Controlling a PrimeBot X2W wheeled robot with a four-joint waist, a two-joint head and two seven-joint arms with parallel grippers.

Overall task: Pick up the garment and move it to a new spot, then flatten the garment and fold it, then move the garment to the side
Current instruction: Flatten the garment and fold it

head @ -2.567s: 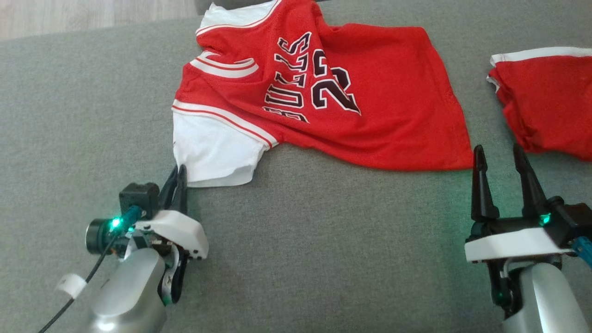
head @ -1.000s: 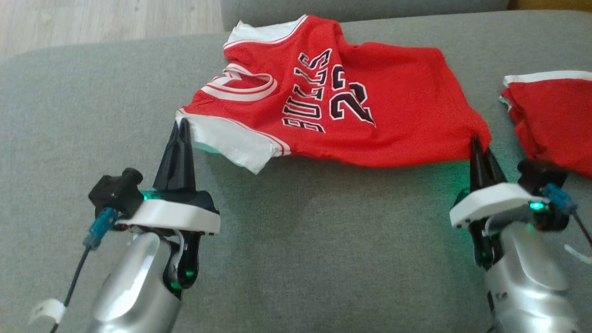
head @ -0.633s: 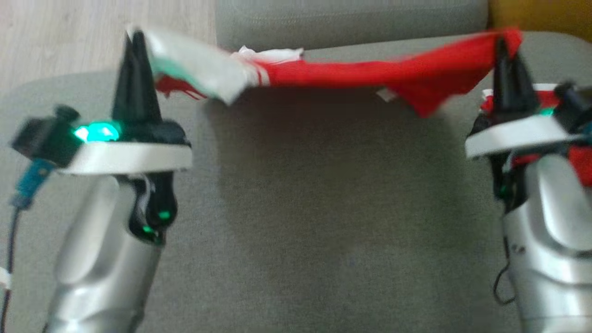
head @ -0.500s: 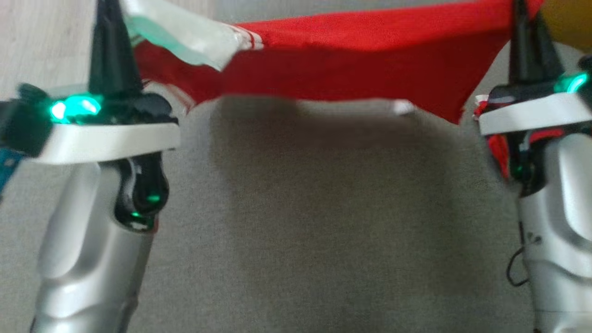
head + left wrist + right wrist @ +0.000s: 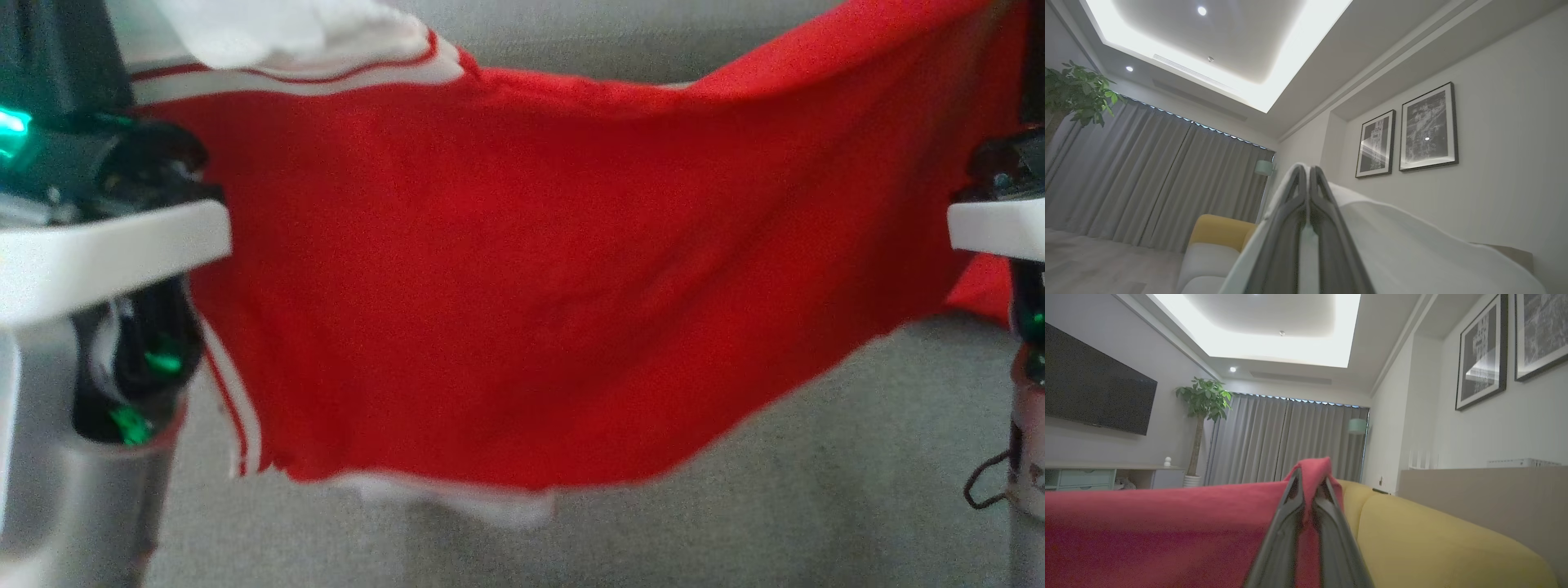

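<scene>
**Jersey lifted off the seat, held at both ends**

A second ago the red mesh basketball jersey with white trim (image 5: 522, 269) lay spread on the grey upholstered seat (image 5: 816, 506), with a gripper at each near corner. Now it hangs in the air between them as a sagging red sheet (only plain red fabric faces the head camera, no lettering).

The left gripper (image 5: 1308, 171) has its fingers pressed together on the white sleeve at the left end. The right gripper (image 5: 1310, 473) pinches a fold of red cloth at the right end. Both have risen high, and their wrist views look out over the room.

The pick-up looks done, so carrying the jersey to a new spot is probably the step in hand. Flattening and folding are still ahead. The slack middle suggests the arms should spread wider before laying it down.
</scene>
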